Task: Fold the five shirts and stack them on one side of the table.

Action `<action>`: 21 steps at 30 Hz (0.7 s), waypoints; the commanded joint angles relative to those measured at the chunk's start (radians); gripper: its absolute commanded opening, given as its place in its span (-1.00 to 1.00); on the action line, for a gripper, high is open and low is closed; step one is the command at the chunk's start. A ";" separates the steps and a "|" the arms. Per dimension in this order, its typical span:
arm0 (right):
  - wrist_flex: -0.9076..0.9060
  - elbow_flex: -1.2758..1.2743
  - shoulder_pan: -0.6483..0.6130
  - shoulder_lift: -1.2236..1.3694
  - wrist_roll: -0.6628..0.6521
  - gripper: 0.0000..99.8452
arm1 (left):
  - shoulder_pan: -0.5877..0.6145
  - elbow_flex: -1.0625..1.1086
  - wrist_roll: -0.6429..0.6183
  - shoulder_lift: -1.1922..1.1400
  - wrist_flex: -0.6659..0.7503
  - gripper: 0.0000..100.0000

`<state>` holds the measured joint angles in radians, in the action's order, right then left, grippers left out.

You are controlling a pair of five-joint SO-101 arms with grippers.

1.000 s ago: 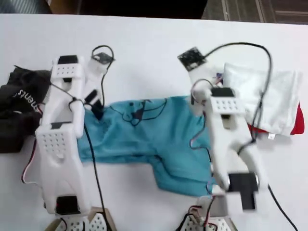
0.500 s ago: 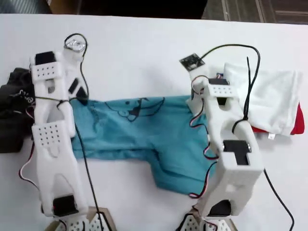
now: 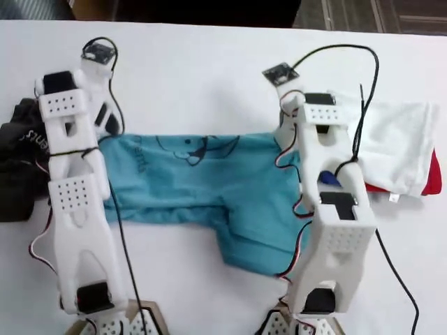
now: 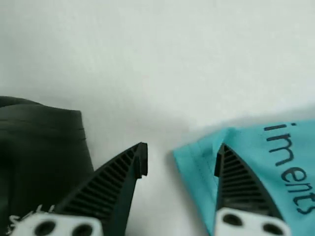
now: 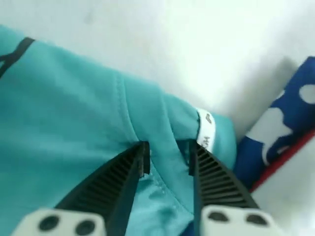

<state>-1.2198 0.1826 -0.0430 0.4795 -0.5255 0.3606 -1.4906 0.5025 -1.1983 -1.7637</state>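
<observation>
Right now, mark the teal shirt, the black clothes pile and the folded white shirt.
Teal printed cloth shirt (image 3: pixel 188 188), high view, middle of its body.
Black crumpled cloth pile (image 3: pixel 17 185), high view, its lower folds.
White folded cloth shirt (image 3: pixel 405 139), high view, its top surface.

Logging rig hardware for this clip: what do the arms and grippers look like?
The left arm and right arm are white plastic shells with hole grids, black motor blocks, and black, red and white cables. The left gripper and right gripper have tapered, ribbed black fingers on white bases.
</observation>
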 commanded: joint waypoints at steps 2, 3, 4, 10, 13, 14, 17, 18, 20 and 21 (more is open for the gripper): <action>-0.079 0.040 -0.016 -0.242 0.000 -0.71 | -0.025 -0.002 -0.008 0.209 -0.026 -0.51; -0.096 0.025 -0.024 -0.285 0.000 -0.71 | -0.035 0.042 -0.008 0.242 -0.028 -0.51; -0.111 0.003 -0.041 -0.328 0.000 -0.71 | -0.049 0.096 -0.008 0.281 -0.028 -0.51; -0.101 -0.276 -0.097 -0.601 0.000 -0.71 | -0.133 0.598 0.046 0.591 -0.025 -0.52; -0.041 -0.473 -0.104 -0.753 0.000 -0.71 | -0.149 0.892 0.081 0.750 0.035 -0.52; -0.016 -0.540 -0.101 -0.802 -0.002 -0.71 | -0.143 0.993 0.083 0.802 0.080 -0.52; 0.031 -0.718 -0.096 -0.938 -0.058 -0.71 | -0.109 1.297 0.127 0.933 0.261 -0.52; 0.041 -0.772 -0.094 -0.975 -0.077 -0.71 | -0.097 1.397 0.140 0.962 0.328 -0.52; 0.044 -0.862 -0.094 -1.043 -0.097 -0.71 | -0.080 1.557 0.150 0.988 0.465 -0.52; 0.044 -0.899 -0.094 -1.072 -0.101 -0.71 | -0.069 1.609 0.149 0.988 0.519 -0.51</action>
<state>-1.1937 -0.6245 -0.1396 -0.4764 -0.6022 0.2639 -0.0974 0.6360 -0.2977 -1.4185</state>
